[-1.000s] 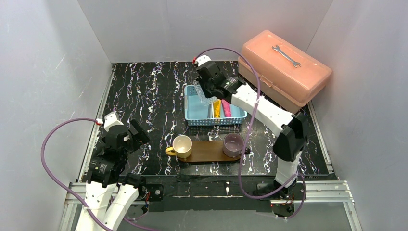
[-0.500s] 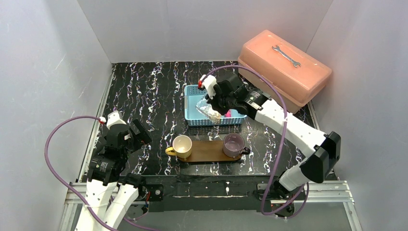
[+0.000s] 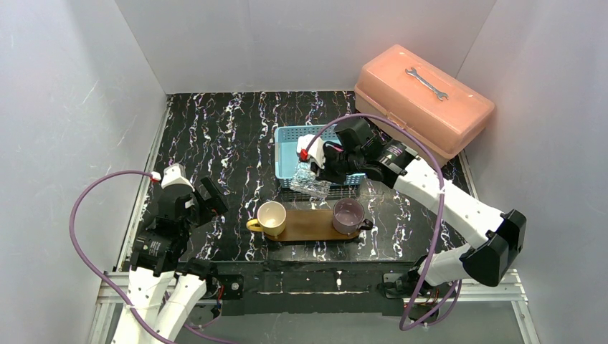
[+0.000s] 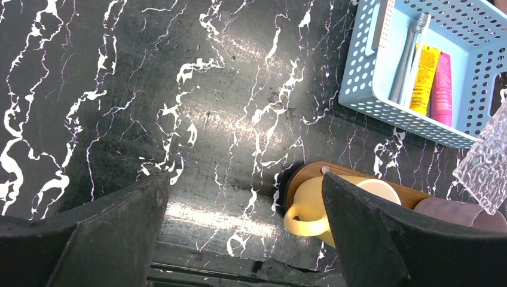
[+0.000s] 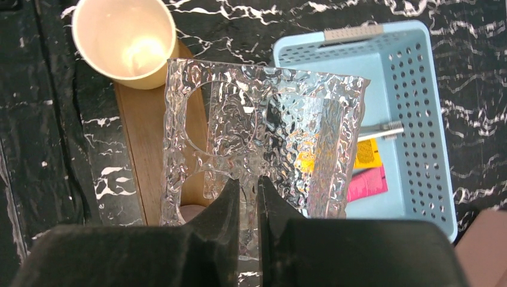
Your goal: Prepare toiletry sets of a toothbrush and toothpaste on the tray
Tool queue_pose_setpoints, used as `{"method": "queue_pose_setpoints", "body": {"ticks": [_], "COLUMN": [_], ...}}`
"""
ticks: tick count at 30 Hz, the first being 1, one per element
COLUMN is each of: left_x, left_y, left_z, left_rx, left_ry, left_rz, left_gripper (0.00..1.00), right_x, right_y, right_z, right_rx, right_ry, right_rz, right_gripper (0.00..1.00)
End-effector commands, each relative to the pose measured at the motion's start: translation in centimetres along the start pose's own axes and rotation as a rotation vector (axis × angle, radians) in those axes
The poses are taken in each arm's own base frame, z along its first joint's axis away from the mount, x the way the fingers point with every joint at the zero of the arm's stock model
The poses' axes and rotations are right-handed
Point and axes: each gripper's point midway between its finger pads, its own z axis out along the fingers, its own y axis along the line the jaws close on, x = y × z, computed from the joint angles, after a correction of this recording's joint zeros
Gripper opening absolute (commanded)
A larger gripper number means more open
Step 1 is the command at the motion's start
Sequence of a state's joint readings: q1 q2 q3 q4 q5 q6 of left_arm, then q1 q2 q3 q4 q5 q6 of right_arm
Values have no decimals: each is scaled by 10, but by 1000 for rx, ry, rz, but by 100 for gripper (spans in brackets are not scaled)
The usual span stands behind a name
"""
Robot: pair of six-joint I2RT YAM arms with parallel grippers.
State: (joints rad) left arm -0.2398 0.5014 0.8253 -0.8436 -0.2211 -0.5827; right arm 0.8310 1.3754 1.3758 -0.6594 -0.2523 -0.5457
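Observation:
My right gripper point(image 3: 314, 170) point(image 5: 248, 186) is shut on the wall of a clear textured container point(image 3: 310, 183) point(image 5: 263, 131), which hangs tilted between the blue basket point(image 3: 285, 152) point(image 5: 421, 119) and the brown tray point(image 3: 308, 228) point(image 5: 142, 137). In the basket lie a grey toothbrush point(image 4: 408, 54) point(image 5: 382, 128), a yellow toothpaste point(image 4: 425, 81) point(image 5: 366, 154) and a pink one point(image 4: 442, 89) point(image 5: 367, 182). My left gripper point(image 3: 208, 201) point(image 4: 245, 230) stands open and holds nothing, low at the left, short of the tray's left end.
A cream cup point(image 3: 272, 217) point(image 5: 124, 39) stands on the tray's left end and a purple cup point(image 3: 348, 215) on its right end. A large pink toolbox point(image 3: 423, 100) with a wrench on top sits at the back right. White walls close in the table.
My right arm has carried the clear container out of the basket toward the tray. The left arm has barely moved.

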Motion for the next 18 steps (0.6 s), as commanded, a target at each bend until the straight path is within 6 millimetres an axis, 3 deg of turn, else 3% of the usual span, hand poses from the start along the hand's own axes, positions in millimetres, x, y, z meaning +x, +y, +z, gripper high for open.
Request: {"method": "queue_pose_setpoints", "body": {"ticks": [1,8,18], "left_x": [3,3,3], "left_y": [0,-1,-2], "left_z": [2,1,1], "left_rx": [5,18,25], "left_ry": [8,3,2], "left_rz": [18,21,23], "left_gripper": [98,98,98], "right_x": [-9,5,22], "right_y": [13,36,54], "right_z": [-3,4,18], "right_rx": [-98,-252,-333], "right_ry": [-59,-35,-24], "right_rz": [-124,-203,-187], "right_gripper": [1,1,1]}}
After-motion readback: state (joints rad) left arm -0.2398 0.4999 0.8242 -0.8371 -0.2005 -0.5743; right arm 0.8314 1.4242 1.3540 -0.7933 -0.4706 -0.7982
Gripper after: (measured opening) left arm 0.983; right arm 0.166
